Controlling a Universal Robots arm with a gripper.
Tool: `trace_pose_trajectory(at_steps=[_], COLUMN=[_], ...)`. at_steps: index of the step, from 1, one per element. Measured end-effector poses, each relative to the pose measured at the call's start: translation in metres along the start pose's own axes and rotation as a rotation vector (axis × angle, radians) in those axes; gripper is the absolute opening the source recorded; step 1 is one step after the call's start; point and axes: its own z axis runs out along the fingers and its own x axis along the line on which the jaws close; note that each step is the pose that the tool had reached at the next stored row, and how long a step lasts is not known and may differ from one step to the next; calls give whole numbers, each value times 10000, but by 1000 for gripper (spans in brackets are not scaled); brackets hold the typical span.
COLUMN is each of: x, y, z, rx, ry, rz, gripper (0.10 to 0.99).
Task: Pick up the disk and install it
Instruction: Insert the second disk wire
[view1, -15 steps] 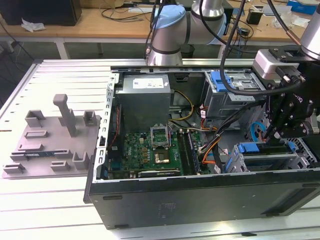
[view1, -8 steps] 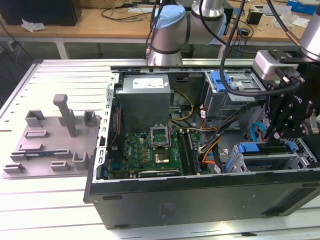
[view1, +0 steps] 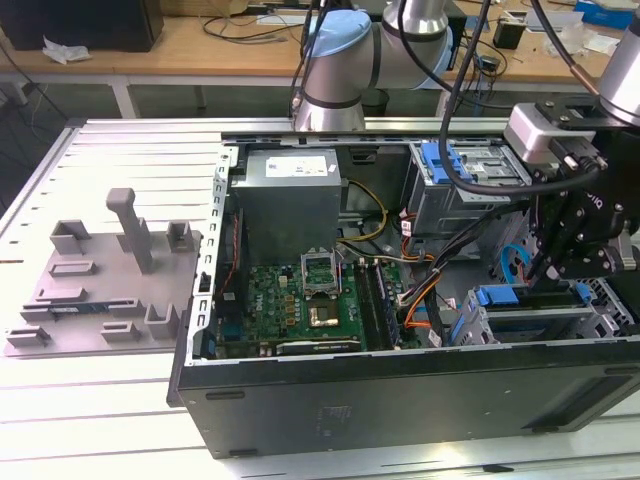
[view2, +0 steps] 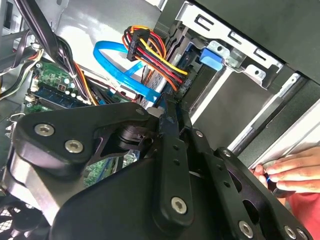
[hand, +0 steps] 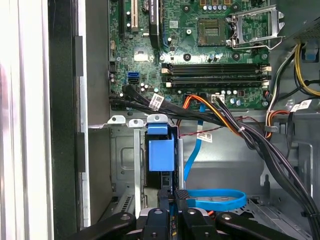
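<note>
Since the job is to get the disk seated, it makes sense it's edge-on in a slot of the drive cage, blue bracket outermost, w/ the gripper pointing straight down at it from above. The fingers are nearly closed, just a small gap left. My guess is they're holding the disk by its upper edge as it goes into the cage, tho I can't tell if they actually touch it. A flat blue cable loops just beside the cage, near the fingers. The motherboard lies beyond the cage, well apart from the gripper. The PC case lies on its side, open, on the surface, prob so the arm can reach down into the cage. In the second wrist view a person's hands are outside the case, away from the cage, holding a small dark object.
</note>
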Motion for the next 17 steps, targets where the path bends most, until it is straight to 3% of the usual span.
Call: trace_pose_trajectory(at_steps=[17], x=[-2], y=[0], z=[38], rx=[8], ry=[1], rz=[-181], gripper=[165])
